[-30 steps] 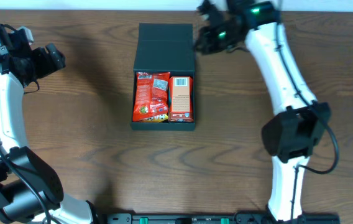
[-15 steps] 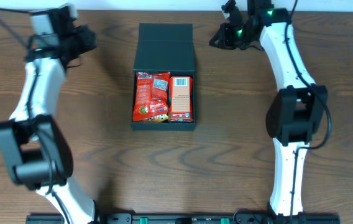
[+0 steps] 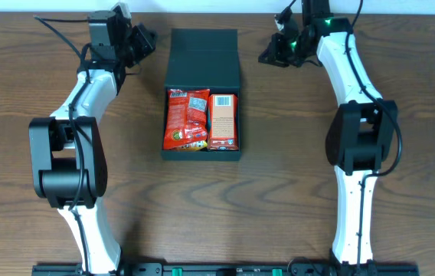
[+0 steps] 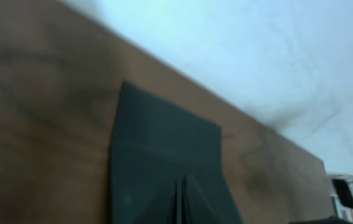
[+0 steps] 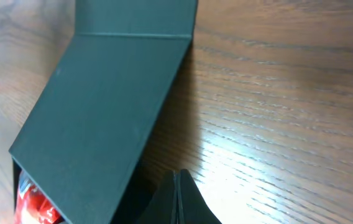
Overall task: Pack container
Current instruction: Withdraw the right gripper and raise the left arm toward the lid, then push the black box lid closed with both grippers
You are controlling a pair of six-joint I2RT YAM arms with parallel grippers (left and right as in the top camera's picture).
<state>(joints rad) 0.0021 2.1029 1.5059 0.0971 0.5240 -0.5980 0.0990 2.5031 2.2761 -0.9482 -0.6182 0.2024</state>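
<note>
Container [image 3: 202, 156] sits mid-table [image 3: 294, 192] toward the far edge, flap [image 3: 202, 52] laid back, snacks [image 3: 187, 119] inside. Left gripper [image 3: 142, 40] and right gripper [image 3: 271, 52] flank the flap, both pressed together, empty. Get your tips under both side edges and lift evenly. Contact probably not made; the left wrist view is blurred.

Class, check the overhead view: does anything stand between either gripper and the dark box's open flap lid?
Nothing visible does. Only bare brown wooden table lies between the shut left gripper, the shut right gripper and the dark teal-black rectangular cardboard box with its flap open.
</note>
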